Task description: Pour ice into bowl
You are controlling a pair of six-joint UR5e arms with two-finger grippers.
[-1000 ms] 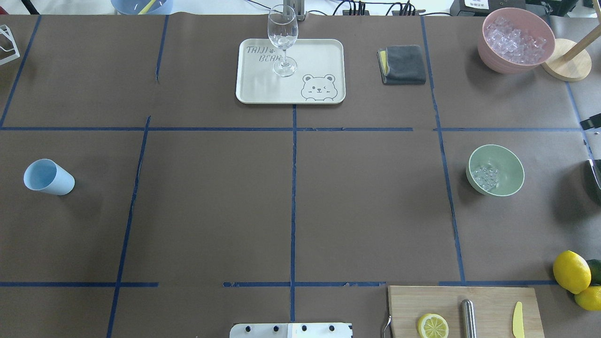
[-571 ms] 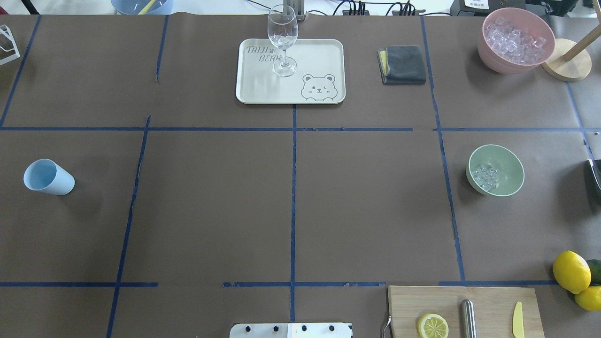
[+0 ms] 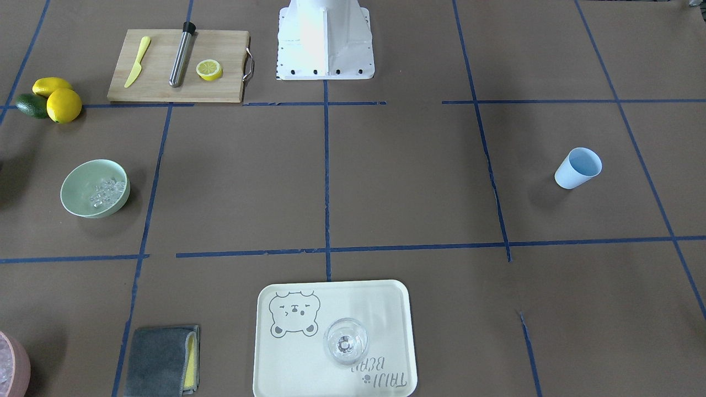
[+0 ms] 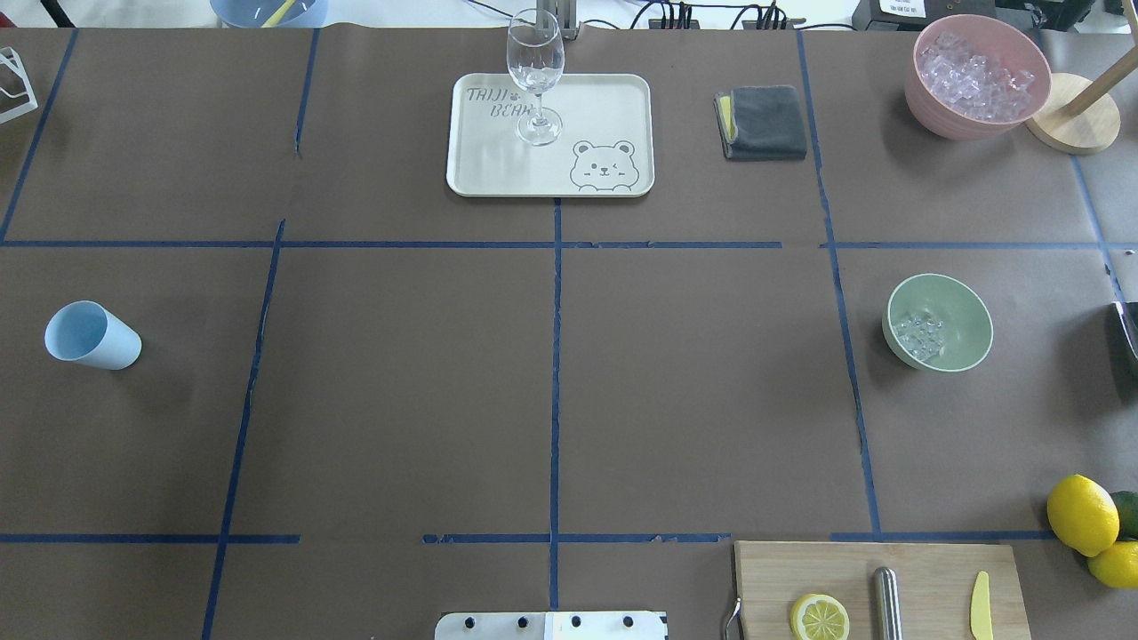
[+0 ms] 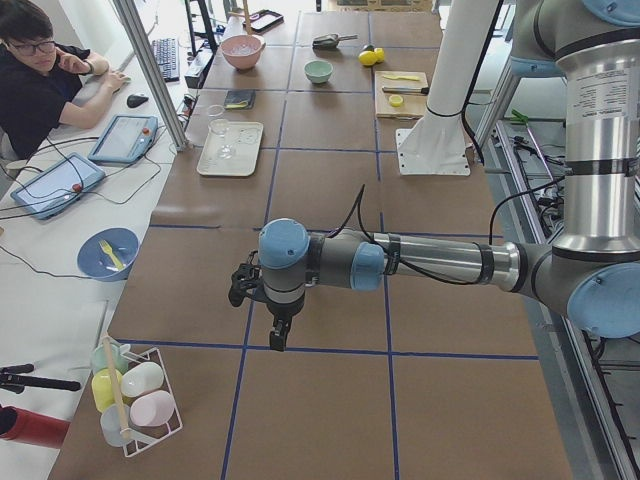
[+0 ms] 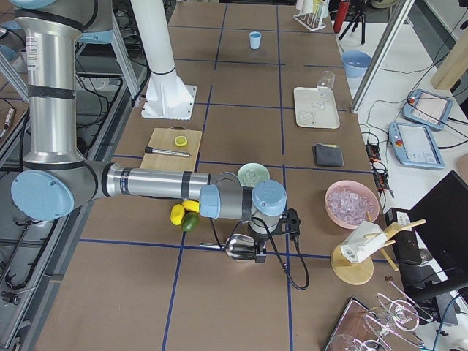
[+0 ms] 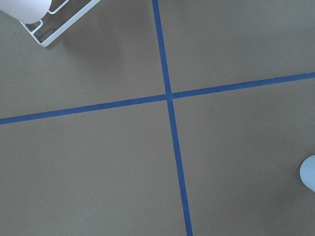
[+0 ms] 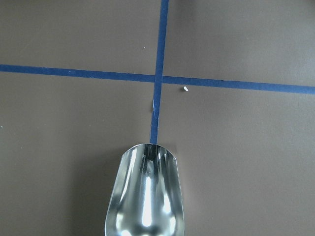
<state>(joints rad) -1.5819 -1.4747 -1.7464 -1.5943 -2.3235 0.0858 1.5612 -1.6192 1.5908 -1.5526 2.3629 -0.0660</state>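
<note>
The pale mint-green bowl [image 4: 967,307] stands on the right side of the table with a few clear ice cubes [image 4: 920,335] in its bottom; it also shows in the front-facing view [image 3: 77,184]. My right gripper [image 6: 257,247] hangs beyond the bowl [image 6: 254,174] toward the table's right end and is open above a metal scoop [image 6: 238,247]. The scoop [image 8: 145,196] looks empty and lies beside a blue tape crossing. My left gripper [image 5: 277,338] hangs over the table's left end, far from the bowl; I cannot tell whether it is open or shut.
A pink container [image 4: 925,98] full of ice stands at the back right. A light blue cup [image 4: 89,335] is at the left. A wine glass [image 4: 535,71] stands on a cream tray [image 4: 613,107]. A grey cloth [image 4: 763,122], a cutting board [image 4: 925,569] and lemons [image 4: 1082,514] lie nearby.
A dark part of my right arm at the overhead view's right edge has moved out of view. The bowl, the ice and the other objects have not moved.
</note>
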